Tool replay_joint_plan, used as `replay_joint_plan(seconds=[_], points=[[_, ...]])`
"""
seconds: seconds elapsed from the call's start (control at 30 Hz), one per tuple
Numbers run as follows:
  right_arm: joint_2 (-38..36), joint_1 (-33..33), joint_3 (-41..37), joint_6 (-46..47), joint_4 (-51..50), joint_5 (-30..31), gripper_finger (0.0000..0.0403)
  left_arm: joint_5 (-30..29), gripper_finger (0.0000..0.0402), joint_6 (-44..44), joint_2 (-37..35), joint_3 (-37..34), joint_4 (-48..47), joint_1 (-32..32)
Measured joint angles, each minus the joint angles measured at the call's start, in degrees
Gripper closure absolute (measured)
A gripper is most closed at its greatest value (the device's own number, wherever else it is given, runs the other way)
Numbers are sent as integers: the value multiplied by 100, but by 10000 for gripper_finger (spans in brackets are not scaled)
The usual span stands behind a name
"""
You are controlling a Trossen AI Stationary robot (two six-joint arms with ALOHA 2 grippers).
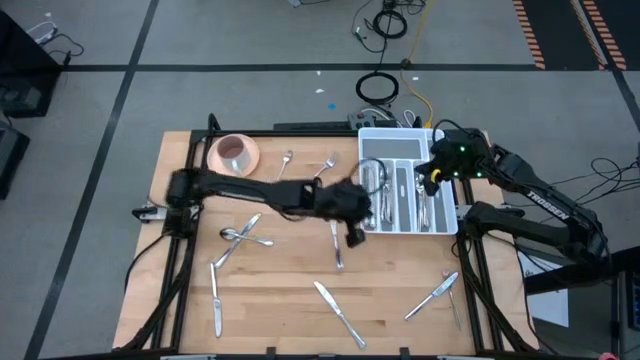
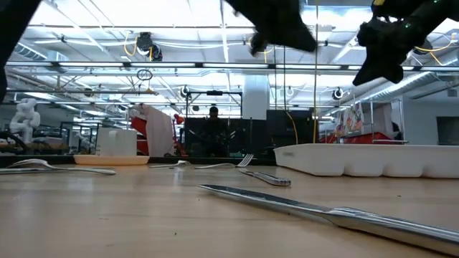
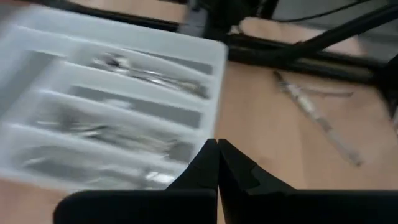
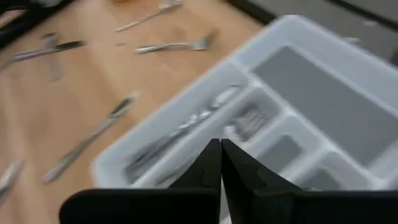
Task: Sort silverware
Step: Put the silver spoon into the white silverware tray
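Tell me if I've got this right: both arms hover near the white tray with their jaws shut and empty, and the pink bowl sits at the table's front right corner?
Not quite. The pink bowl sits near the table's far left corner, as the high view shows. The rest holds: the left gripper and right gripper hover by the white tray with jaws shut and empty.

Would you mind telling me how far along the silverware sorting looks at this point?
Partly done: several shiny metal pieces already lie in the white compartmented tray. Nothing is in hand; the left gripper, beside the tray, and the right gripper, above it, are both shut and empty. Left: forks, spoons and knives scattered across the wooden table.
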Motion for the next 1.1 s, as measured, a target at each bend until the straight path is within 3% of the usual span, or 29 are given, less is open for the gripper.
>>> replay_joint_plan(seconds=[0.17,0.3,0.43,0.6,0.73,0.9,1.1], points=[[36,718,0,296,131,-327,403,-893,401,712,-1295,58,-1791,136],[303,1500,0,673,646,235,403,-1216,401,551,-2140,30,-3131,273],[888,2161,0,789,1879,687,403,-1258,401,-62,-3013,-255,-3680,493],[2023,2721,99,885,3239,689,403,-1247,401,-651,-4058,-1054,-3808,560],[3109,3254,810,498,2759,737,403,-1250,401,-1067,-4955,-1805,-3774,466],[4480,3830,2319,-252,1708,985,403,-1206,401,-1829,-5707,-2656,-3744,295],[5500,3873,3931,-882,926,1038,403,-1062,378,-2306,-5920,-3553,-3895,152]])
